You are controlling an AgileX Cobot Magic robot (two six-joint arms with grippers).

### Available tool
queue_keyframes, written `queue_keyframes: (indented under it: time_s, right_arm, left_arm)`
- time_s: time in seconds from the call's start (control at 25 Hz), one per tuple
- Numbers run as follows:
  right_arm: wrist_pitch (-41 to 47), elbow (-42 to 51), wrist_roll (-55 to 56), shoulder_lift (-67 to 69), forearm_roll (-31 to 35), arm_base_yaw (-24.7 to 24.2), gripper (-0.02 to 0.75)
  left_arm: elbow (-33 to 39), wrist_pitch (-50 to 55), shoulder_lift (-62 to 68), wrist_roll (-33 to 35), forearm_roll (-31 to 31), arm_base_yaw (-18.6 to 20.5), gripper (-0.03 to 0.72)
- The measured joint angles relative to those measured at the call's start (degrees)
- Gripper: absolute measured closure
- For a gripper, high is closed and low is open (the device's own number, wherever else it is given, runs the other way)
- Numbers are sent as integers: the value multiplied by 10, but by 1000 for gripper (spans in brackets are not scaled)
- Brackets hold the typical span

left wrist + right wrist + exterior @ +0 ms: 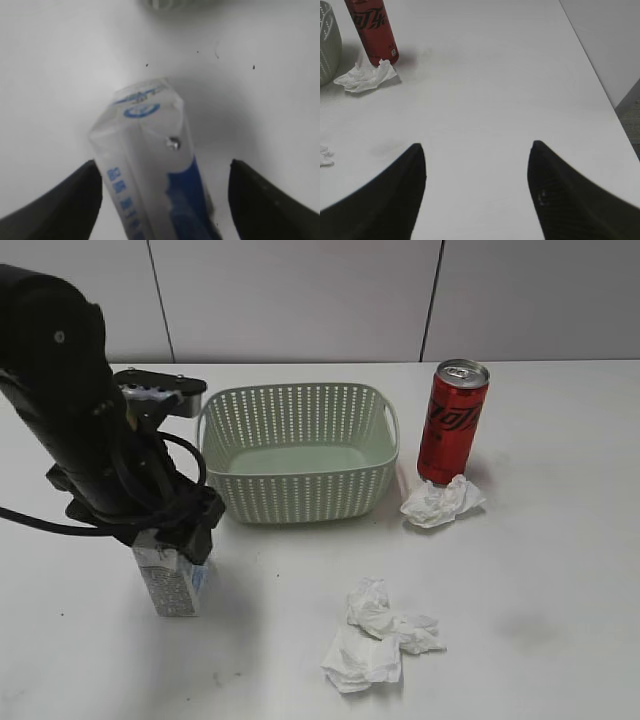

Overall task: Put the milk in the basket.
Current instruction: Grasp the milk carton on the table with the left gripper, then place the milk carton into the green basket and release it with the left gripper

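The milk is a small white-grey carton with blue markings, standing on the table in front of and to the left of the basket. My left gripper is down over the carton's top. In the left wrist view the milk sits between the two open fingers of the left gripper, close to the left finger, with a gap to the right one. The pale green perforated basket is empty. My right gripper is open and empty over bare table; it does not show in the exterior view.
A red can stands right of the basket with a crumpled tissue at its foot. Another crumpled tissue lies at the front middle. The table's right edge shows in the right wrist view.
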Motion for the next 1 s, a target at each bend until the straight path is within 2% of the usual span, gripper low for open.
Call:
queue_keyframes:
  time_s: [0.08, 0.16, 0.36, 0.48, 0.6, 0.8, 1.0]
  right_arm:
    - [0, 0, 0, 0, 0, 0, 237]
    - [0, 0, 0, 0, 0, 0, 237]
    - [0, 0, 0, 0, 0, 0, 237]
    - [0, 0, 0, 0, 0, 0, 237]
    - [0, 0, 0, 0, 0, 0, 237]
    - [0, 0, 0, 0, 0, 0, 237]
    - [0, 0, 0, 0, 0, 0, 237]
  left_arm:
    - [0, -8, 1, 0, -3, 0, 112]
    - [0, -9, 2, 0, -4, 0, 154]
    - [-1, -9, 2, 5, -3, 0, 409]
    - [-13, 17, 3, 14, 5, 0, 406]
    - [-54, 75, 4, 19, 39, 0, 406]
    - [-168, 163, -3, 21, 110, 0, 406]
    - [-300, 159, -4, 21, 123, 0, 406]
